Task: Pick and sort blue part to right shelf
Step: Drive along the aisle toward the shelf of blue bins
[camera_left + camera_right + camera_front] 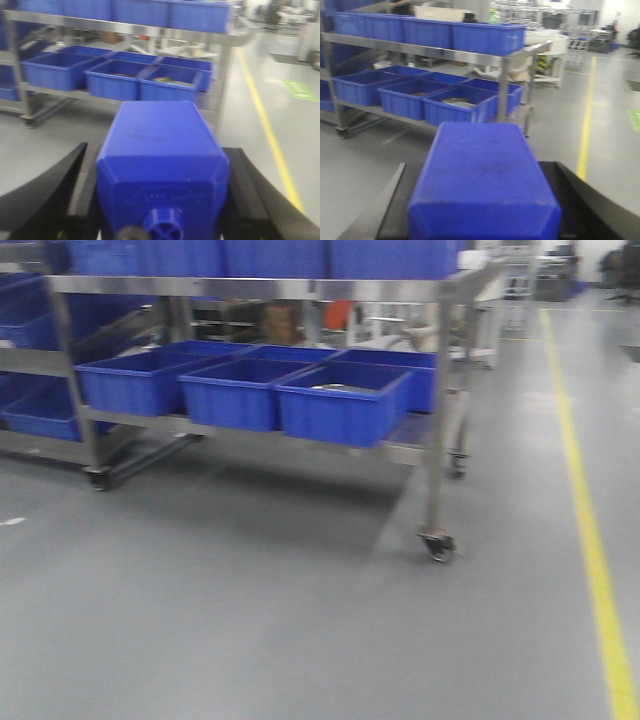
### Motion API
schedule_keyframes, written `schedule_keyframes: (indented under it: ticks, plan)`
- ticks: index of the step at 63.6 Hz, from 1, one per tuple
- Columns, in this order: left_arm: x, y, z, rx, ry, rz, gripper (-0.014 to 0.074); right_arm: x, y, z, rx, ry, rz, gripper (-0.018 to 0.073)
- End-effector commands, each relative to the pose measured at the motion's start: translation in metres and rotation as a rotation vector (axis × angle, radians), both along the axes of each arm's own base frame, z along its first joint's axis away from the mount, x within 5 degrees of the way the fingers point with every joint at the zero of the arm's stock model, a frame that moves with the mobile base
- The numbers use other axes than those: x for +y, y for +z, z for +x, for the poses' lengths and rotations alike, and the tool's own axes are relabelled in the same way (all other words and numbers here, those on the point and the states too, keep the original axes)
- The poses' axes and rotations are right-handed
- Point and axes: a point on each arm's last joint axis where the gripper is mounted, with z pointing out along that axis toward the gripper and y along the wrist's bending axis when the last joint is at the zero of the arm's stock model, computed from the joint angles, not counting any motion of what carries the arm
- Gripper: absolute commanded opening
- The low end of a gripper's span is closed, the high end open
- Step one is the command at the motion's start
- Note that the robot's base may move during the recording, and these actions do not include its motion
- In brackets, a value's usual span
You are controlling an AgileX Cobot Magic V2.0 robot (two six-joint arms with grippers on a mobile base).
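- the right gripper point(481, 167) has its jaws closed on the blue part point(482, 175). a black finger point(592, 200) lies along each flank, so the part rides in the air between them, well short of the rack.
- the part's long axis runs straight along the fingers, away from the wrist camera and toward the rack. its bevelled shoulders are at the near end, and the cap is cut off by the bottom of the right wrist view, so the cap's shape cannot be checked.
- gripping the long flat sides likely keeps the part from twisting while the base drives.
- the left gripper point(160, 150) is closed the same way on a studded blue block point(162, 160). its round stud point(161, 225) faces the camera, and it looks like the same kind of part as the right gripper's.
- bare grey floor point(250, 620) lies ahead, with a yellow line point(590, 540) down the right side.
- beyond stands the right shelf point(440, 390), a steel frame on casters point(438, 543). open blue bins point(340, 405) sit in a row on its lower tier, up to its right end, with more bins on the top tier.
- judged from this, the part is in transit and placing has not yet begun.
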Motion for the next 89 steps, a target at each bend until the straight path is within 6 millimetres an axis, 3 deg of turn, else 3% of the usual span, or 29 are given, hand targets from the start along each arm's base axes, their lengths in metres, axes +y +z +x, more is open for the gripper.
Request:
schedule_keyframes:
  ticks: [1,89]
  plan:
    - [0.002,0.0169,-0.0007,-0.102,0.019,-0.028,0.0405,-0.0005,0.0175,-0.0019,-0.114,-0.009,-0.012,0.0431]
    - [0.002,0.0169,-0.0007,-0.102,0.019,-0.028,0.0406,-0.0005,0.0174,-0.0019,-0.113,-0.009,-0.012,0.0431]
